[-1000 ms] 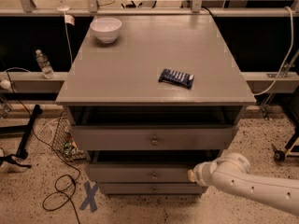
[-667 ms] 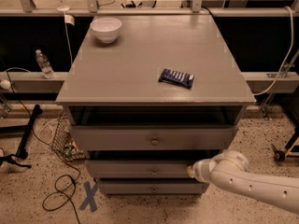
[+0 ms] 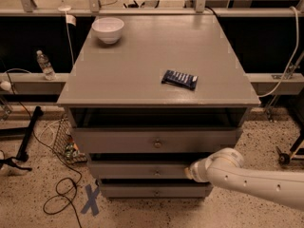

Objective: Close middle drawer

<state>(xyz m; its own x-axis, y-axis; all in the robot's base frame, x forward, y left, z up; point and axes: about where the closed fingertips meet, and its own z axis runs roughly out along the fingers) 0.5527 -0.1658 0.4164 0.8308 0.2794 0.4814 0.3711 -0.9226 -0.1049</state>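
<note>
The middle drawer (image 3: 142, 169) is the second of three stacked grey fronts under the grey cabinet top (image 3: 142, 70), with a small round knob at its centre. Its front sits a little forward of the bottom drawer (image 3: 152, 191) and behind the taller top drawer front (image 3: 154, 140). My white arm comes in from the lower right, and the gripper (image 3: 189, 172) presses against the right end of the middle drawer front.
A white bowl (image 3: 108, 29) and a dark blue packet (image 3: 179, 79) lie on the cabinet top. A water bottle (image 3: 45, 64) stands on the grey ledge at the left, and a wire basket (image 3: 64, 141), black cables (image 3: 61, 194) and a blue X mark (image 3: 90, 199) are on the left floor.
The middle drawer has slid inward, and the dark gap above its front has shrunk. The gripper has moved with it toward the cabinet.
</note>
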